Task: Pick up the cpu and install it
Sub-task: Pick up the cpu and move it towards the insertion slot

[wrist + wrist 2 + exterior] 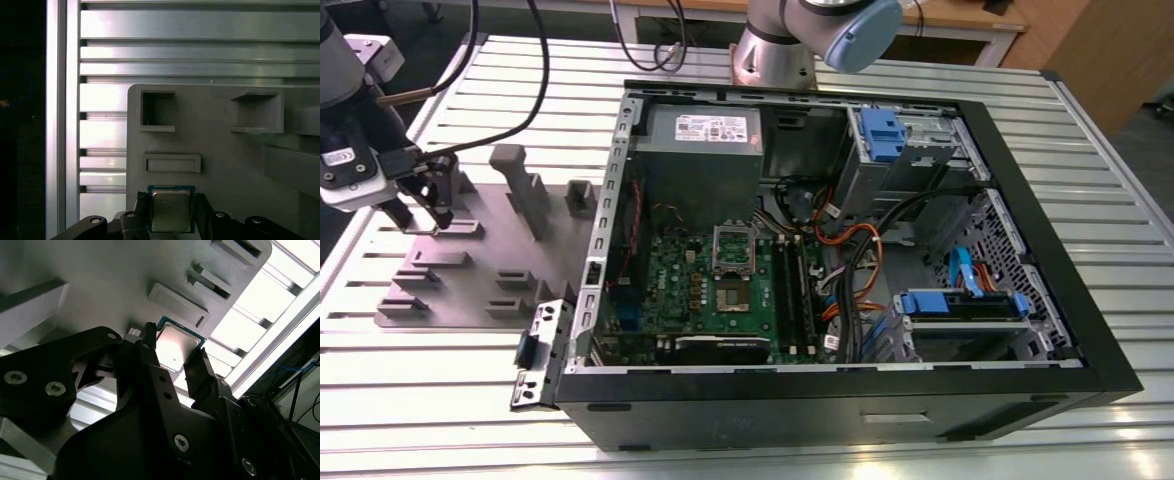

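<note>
The cpu [176,342] [171,211], a small square chip with a silvery metal top and a green rim, is held just above the grey fixture plate [480,272] at the exterior view's left. My gripper [423,222] [175,354] [171,214] is above that plate. In both wrist views its two dark fingers press against opposite edges of the chip, so it is shut on the cpu. The green motherboard [720,285] with its silver socket frame [735,242] lies inside the open computer case [854,400], well off to the exterior view's right of the gripper.
The fixture plate carries raised grey blocks and slots [520,185] around the gripper. The case's metal side wall [607,230] stands between plate and motherboard. Inside are a grey power supply [703,135], blue drive brackets [961,300] and orange cables [847,245]. The ribbed metal table [440,400] surrounds everything.
</note>
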You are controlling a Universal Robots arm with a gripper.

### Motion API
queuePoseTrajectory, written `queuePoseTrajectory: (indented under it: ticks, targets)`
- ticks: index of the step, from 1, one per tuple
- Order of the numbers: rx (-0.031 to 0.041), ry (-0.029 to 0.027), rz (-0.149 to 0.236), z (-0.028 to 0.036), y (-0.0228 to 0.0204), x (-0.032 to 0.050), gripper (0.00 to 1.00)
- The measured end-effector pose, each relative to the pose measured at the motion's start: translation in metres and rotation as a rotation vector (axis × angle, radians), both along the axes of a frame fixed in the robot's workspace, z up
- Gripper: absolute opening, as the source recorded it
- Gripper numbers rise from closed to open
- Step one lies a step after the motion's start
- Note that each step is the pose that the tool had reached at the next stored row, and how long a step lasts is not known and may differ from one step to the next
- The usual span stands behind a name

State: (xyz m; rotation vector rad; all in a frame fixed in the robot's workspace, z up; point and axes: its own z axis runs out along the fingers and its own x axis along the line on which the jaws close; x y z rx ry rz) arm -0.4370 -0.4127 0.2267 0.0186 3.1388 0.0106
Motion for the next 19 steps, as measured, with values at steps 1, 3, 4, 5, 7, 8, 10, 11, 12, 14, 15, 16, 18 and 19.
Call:
queuePoseTrajectory:
  ticks: [1,3,4,5,7,8,10,11,12,14,15,16,18,19]
  targets:
    - [-0.0005,-0.0001,0.0,0.0002,0.0,0.0,0.47]
    - [-0.0016,-0.0002,0.0,0.0006,0.0001,0.0,0.47]
    - [-0.0024,-0.0002,0.0,0.0008,0.0001,0.0,0.47]
    - [-0.0029,-0.0003,0.0,0.0009,0.0001,0.0,0.47]
    - [-0.0041,-0.0001,0.0,0.0011,0.0001,-0.0001,0.47]
    - [-0.0045,-0.0001,0.0,0.0013,0.0001,0.0,0.47]
    - [-0.0052,-0.0001,0.0,0.0014,0.0001,0.0,0.47]
    - [-0.0056,0.0,0.0,0.0016,0.0001,0.0,0.47]
    - [-0.0059,-0.0001,0.0,0.0017,0.0001,0.0,0.47]
    - [-0.0065,-0.0003,0.0,0.0019,0.0001,0.0,0.47]
    - [-0.0069,-0.0002,0.0,0.0022,0.0001,0.0,0.47]
    - [-0.0074,-0.0001,0.0,0.0024,0.0001,0.0,0.47]
    - [-0.0084,0.0,0.0,0.003,0.0001,0.0,0.47]
    - [-0.0088,-0.0001,0.0,0.0033,0.0001,0.0,0.47]
